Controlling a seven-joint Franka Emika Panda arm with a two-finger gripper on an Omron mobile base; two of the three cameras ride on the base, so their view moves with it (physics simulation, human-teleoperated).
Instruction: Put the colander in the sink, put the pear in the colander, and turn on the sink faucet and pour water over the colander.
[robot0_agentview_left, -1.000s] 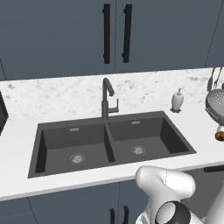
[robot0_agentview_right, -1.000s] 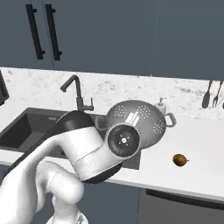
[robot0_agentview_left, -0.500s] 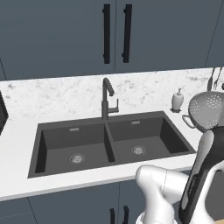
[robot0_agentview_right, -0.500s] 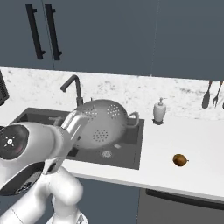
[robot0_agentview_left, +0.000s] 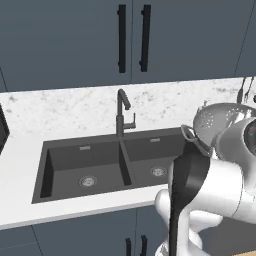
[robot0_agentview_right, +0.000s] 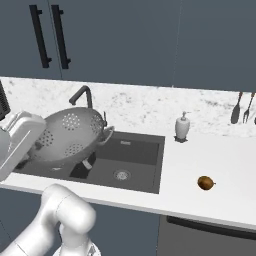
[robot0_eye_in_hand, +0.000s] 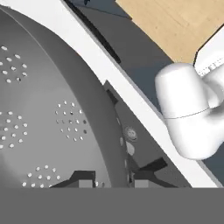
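1. Along the white marble counter (robot0_agentview_right: 220, 165), below dark cabinets (robot0_agentview_right: 125, 40), lies the dark double-basin sink (robot0_agentview_left: 75, 165), each basin showing a round drain.
2. Above the sink, the silvery colander (robot0_agentview_right: 70, 135) hangs tilted in the air, clear of the basin floor, its holed inside facing the right base view; one loop handle points toward the soap dispenser.
3. At the colander's rim, the gripper (robot0_eye_in_hand: 111, 181) is clamped narrowly, one dark finger inside the bowl wall and one outside, as the hand view shows.
4. Behind the divider between the basins stands the slim dark sink faucet (robot0_agentview_left: 122, 114).
5. Beside the sink's right end stands a white soap dispenser (robot0_agentview_right: 182, 127).
6. Well apart from the colander, the small brown pear (robot0_agentview_right: 205, 183) lies on the counter, right of the sink near the front edge.
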